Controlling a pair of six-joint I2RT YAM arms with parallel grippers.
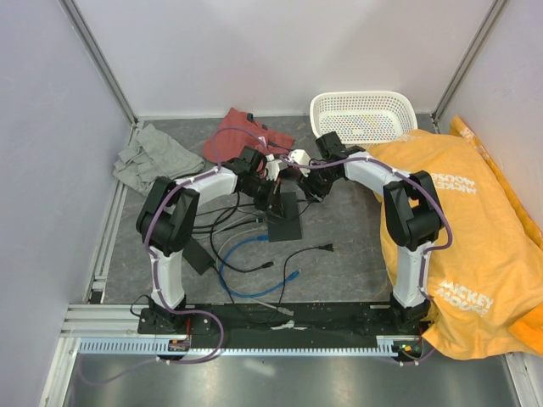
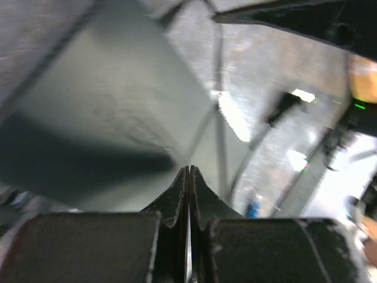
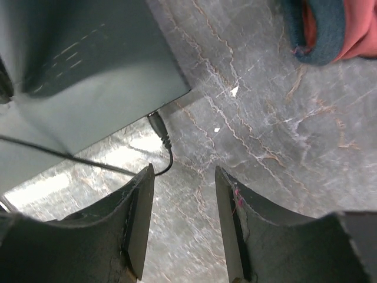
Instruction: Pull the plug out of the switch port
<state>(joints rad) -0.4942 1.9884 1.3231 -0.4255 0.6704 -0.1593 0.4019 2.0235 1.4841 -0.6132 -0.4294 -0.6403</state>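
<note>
Plug (image 3: pixel 157 126) in switch (image 3: pixel 88 59), right jaws apart nearby, white basket (image 1: pixel 365 96) behind

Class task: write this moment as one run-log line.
left gripper: shut, over switch | right gripper: open, short of plug | plug: at switch edge, not yet pulled

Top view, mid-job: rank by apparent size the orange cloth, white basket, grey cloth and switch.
1. orange cloth, by far the largest
2. white basket and grey cloth: about alike, not ranked
3. switch, smallest

Flat matte black switch (image 3: pixel 88 71); black plug (image 3: pixel 158 126) seated in edge.
</note>
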